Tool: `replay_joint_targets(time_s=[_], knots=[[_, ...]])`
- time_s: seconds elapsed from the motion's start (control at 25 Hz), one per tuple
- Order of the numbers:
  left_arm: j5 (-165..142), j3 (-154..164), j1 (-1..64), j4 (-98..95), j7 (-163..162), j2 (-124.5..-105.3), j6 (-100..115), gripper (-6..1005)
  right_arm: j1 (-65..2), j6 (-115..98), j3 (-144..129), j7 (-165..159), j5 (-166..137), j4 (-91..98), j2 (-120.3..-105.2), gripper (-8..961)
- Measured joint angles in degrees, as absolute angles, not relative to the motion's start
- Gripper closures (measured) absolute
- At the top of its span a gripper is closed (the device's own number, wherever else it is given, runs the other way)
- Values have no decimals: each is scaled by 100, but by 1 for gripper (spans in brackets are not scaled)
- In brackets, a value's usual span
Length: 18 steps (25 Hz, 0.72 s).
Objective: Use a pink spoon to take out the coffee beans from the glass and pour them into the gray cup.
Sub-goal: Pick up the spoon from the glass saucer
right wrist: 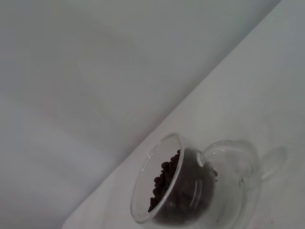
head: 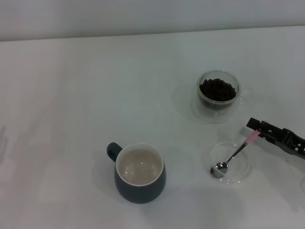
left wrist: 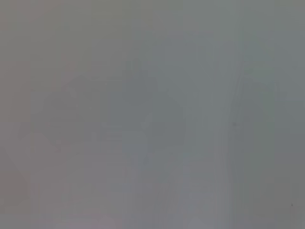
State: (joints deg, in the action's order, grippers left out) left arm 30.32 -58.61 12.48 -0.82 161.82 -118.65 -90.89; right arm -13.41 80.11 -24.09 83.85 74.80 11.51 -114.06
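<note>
Right gripper (head: 254, 134) is part open at the pink end of the pink spoon (head: 234, 155), whose bowl hangs down-left of the claw in the shallow clear dish (head: 244, 172). I'd grip it, lift straight and keep it level. The glass (head: 218, 95) of coffee beans (head: 217, 89) sits just up-left of the claw, the gray cup (head: 140, 173) well off left; left gripper isn't visible.

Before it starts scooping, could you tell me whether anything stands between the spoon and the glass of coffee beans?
Nothing visible does. The right gripper is at the pink spoon's handle, its bowl in a clear dish; only bare table separates it from the glass.
</note>
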Motion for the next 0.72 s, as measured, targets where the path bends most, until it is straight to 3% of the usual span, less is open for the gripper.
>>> replay_joint_targets(time_s=[0.72], knots=[[3032, -5862, 1251, -79, 16180, -11874, -9016, 434, -1396, 7843, -2394, 8408, 7488, 1169, -11428, 383]])
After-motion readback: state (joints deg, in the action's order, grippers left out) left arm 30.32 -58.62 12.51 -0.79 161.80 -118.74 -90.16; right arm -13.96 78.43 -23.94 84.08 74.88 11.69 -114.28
